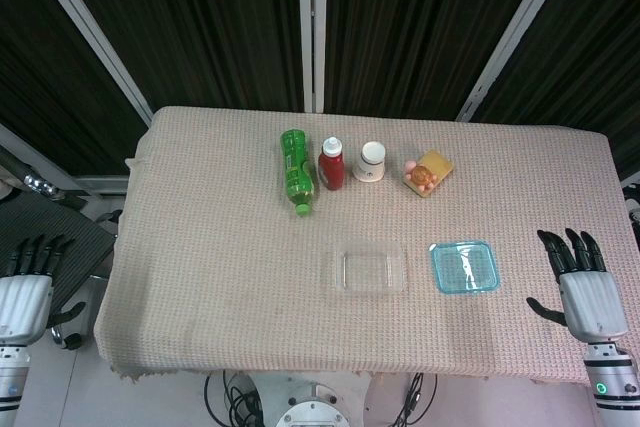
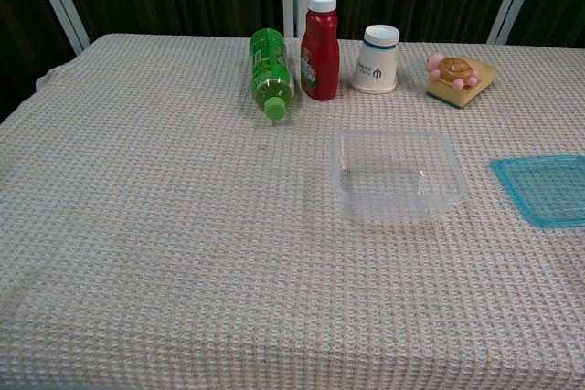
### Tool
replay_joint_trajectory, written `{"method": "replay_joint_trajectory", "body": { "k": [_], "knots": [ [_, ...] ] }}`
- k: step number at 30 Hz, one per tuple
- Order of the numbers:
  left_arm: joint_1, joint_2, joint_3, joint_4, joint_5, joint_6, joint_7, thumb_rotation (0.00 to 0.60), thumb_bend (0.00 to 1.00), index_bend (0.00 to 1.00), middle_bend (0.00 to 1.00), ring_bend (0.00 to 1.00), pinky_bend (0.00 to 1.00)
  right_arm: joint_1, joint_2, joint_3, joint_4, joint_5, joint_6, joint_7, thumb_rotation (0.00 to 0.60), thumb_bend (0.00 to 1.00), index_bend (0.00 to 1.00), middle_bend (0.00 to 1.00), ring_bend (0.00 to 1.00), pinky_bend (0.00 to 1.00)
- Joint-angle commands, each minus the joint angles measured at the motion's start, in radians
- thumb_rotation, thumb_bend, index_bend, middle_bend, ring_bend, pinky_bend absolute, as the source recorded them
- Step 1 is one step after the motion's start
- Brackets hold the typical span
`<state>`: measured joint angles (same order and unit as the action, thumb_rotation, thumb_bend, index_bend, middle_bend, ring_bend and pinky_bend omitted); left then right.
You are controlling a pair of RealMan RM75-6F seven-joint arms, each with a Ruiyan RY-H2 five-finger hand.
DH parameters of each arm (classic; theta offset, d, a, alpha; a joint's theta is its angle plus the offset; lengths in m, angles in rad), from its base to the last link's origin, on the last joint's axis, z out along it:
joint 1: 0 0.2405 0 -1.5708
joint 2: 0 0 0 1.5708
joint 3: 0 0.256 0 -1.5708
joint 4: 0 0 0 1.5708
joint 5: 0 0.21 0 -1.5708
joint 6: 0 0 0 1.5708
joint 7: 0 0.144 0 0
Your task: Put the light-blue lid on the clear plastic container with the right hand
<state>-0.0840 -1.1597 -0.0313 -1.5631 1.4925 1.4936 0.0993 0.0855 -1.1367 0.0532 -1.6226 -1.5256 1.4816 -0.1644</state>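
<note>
The light-blue lid [image 1: 465,267] [image 2: 547,189] lies flat on the cloth, to the right of the clear plastic container [image 1: 371,269] [image 2: 397,176], with a small gap between them. The container stands upright and holds nothing. My right hand [image 1: 580,282] hovers at the table's right edge, right of the lid and apart from it, fingers spread and holding nothing. My left hand [image 1: 28,282] hangs off the table's left side, fingers apart, holding nothing. Neither hand shows in the chest view.
Along the back stand a green bottle [image 1: 297,171] [image 2: 269,72] lying on its side, a red sauce bottle [image 1: 331,164] [image 2: 320,40], a white cup [image 1: 371,161] [image 2: 377,58] and a turtle toy on a yellow sponge [image 1: 428,174] [image 2: 460,76]. The woven tablecloth [image 1: 220,277] covers the table.
</note>
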Motion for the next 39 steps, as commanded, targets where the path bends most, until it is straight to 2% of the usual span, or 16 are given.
{"method": "replay_joint_trajectory", "body": {
  "k": [1,4,11,14,17,19,23,30,39],
  "knots": [
    [0.005,-0.017,-0.002,0.011,0.005,0.012,-0.001,0.6,0.0,0.14,0.1,0.0,0.01,0.003,0.0,0.003,-0.003,0.006,-0.004,-0.007,0.6,0.03,0.0,0.14,0.0,0.03],
    [0.009,-0.028,-0.001,0.022,0.005,0.017,-0.002,0.6,0.0,0.14,0.1,0.0,0.01,0.002,-0.002,0.005,-0.007,0.011,-0.002,-0.04,0.6,0.03,0.0,0.14,0.0,0.03],
    [0.022,-0.039,0.002,0.026,0.013,0.04,-0.006,0.6,0.0,0.14,0.1,0.0,0.01,0.012,0.032,-0.007,-0.055,0.019,-0.044,-0.03,0.6,0.03,0.0,0.14,0.0,0.05],
    [0.023,-0.047,0.001,0.03,0.025,0.052,-0.008,0.6,0.0,0.14,0.1,0.0,0.01,0.044,0.048,-0.013,-0.09,0.048,-0.13,-0.008,0.6,0.03,0.0,0.14,0.0,0.06],
    [0.023,-0.051,0.003,0.033,0.031,0.053,-0.007,0.6,0.0,0.14,0.1,0.0,0.01,0.105,0.059,-0.013,-0.11,0.107,-0.274,-0.003,0.6,0.02,0.0,0.13,0.0,0.06],
    [0.025,-0.052,0.004,0.033,0.029,0.052,-0.007,0.6,0.0,0.14,0.1,0.0,0.01,0.153,0.051,-0.005,-0.103,0.153,-0.367,-0.018,0.6,0.02,0.0,0.12,0.0,0.06],
    [0.027,-0.05,0.004,0.029,0.018,0.044,-0.005,0.6,0.0,0.14,0.1,0.0,0.01,0.23,0.012,0.016,-0.061,0.216,-0.485,-0.036,0.6,0.02,0.0,0.12,0.0,0.06],
    [0.021,-0.039,0.009,0.011,-0.009,0.0,0.013,0.6,0.0,0.14,0.1,0.0,0.01,0.329,-0.032,0.026,0.025,0.295,-0.646,-0.035,0.6,0.02,0.0,0.13,0.0,0.05],
    [0.017,-0.021,0.013,-0.028,-0.029,-0.028,0.039,0.6,0.0,0.14,0.1,0.0,0.01,0.399,-0.031,0.009,0.05,0.34,-0.746,-0.054,0.6,0.01,0.0,0.08,0.0,0.0]
  ]
}}
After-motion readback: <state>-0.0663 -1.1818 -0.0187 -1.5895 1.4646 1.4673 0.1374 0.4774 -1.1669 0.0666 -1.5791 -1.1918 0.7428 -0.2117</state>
